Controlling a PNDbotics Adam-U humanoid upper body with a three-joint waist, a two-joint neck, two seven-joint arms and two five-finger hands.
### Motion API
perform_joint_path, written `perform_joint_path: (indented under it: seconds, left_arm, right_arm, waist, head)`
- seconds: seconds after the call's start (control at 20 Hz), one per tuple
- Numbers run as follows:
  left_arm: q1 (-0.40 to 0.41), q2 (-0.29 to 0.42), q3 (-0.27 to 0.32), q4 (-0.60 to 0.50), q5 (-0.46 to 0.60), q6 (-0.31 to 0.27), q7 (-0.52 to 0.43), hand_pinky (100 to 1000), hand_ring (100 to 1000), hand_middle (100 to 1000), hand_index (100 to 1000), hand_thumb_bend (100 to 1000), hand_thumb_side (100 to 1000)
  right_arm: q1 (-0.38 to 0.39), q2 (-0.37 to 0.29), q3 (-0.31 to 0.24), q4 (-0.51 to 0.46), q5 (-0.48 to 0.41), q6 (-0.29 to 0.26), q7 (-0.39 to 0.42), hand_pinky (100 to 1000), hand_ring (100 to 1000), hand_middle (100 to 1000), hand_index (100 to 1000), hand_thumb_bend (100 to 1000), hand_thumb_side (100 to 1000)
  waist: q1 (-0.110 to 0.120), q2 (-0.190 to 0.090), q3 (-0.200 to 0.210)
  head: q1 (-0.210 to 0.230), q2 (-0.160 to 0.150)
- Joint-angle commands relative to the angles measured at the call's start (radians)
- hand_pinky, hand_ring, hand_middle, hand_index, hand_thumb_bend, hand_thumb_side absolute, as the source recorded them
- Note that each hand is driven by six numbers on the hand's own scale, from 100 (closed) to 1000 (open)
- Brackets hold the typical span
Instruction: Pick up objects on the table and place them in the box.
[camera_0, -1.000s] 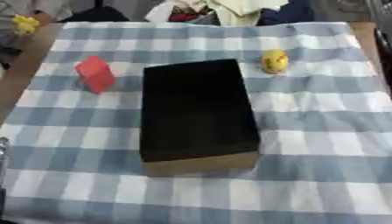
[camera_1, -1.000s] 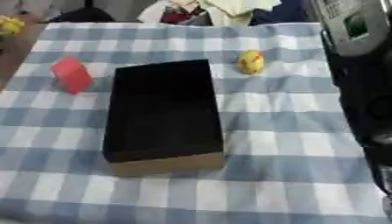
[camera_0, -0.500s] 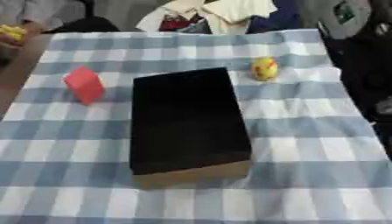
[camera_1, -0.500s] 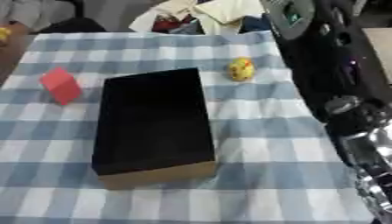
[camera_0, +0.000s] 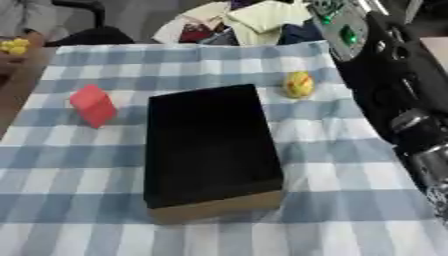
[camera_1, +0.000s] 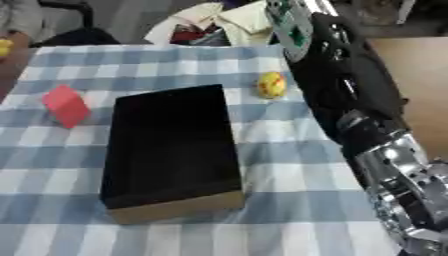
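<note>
Blue-and-white checked cloth covers your worktop (camera_0: 350, 200), clutter piled beyond its far edge.
Your right arm crosses the right side; its robot hand (camera_1: 293, 20) is blurred, fingers unreadable. The black open-topped cardboard box (camera_0: 210, 147) sits mid-cloth, red block (camera_0: 93, 105) to its left, yellow rounded toy (camera_0: 299, 84) at its far right.

2 head-mounted eyes, angled down over one shared box (camera_0: 210, 150)

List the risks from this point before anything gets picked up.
The right arm hangs just beside the small yellow object; a sideways sweep could knock it off the checkered cloth. The red block lies across the black box from that arm, so reaching over might bump the box. Neither hand shows, so grasp readiness cannot be judged.
</note>
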Motion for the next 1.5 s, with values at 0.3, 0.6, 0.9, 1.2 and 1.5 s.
perform_joint_path:
  seconds: [0.3,0.6,0.9,1.2,1.5]
  left_arm:
    - [-0.009,0.014,0.003,-0.016,0.004,0.0,-0.002,557,660,700,805,207,870]
    - [-0.008,0.013,0.003,-0.016,0.004,0.001,-0.003,557,659,700,805,207,870]
    - [-0.007,0.014,0.004,-0.016,0.003,0.001,-0.002,557,659,700,805,207,869]
    - [-0.008,0.014,0.005,-0.016,0.002,0.0,-0.002,557,659,700,805,206,866]
    - [-0.007,0.015,0.006,-0.016,0.002,0.001,0.0,557,659,700,805,206,866]
  right_arm:
    - [-0.027,-0.008,-0.04,0.044,0.082,-0.043,0.098,952,939,895,926,360,930]
    - [-0.025,-0.019,-0.058,0.067,0.115,-0.026,0.18,954,947,904,956,407,902]
    - [-0.023,-0.028,-0.064,0.091,0.152,-0.029,0.312,958,960,914,964,450,870]
    - [-0.024,-0.041,-0.068,0.087,0.216,-0.018,0.412,936,942,917,976,520,760]
    - [-0.019,-0.06,-0.086,0.105,0.277,0.015,0.423,935,923,915,984,550,640]
  waist:
    - [0.004,-0.018,0.001]
    - [0.005,-0.019,0.0]
    - [0.004,-0.02,0.0]
    - [0.004,-0.02,0.0]
    - [0.003,-0.02,-0.001]
  head:
    - [0.001,-0.004]
    - [0.001,-0.006]
    - [0.002,-0.006]
    - [0.004,-0.007]
    - [0.006,-0.006]
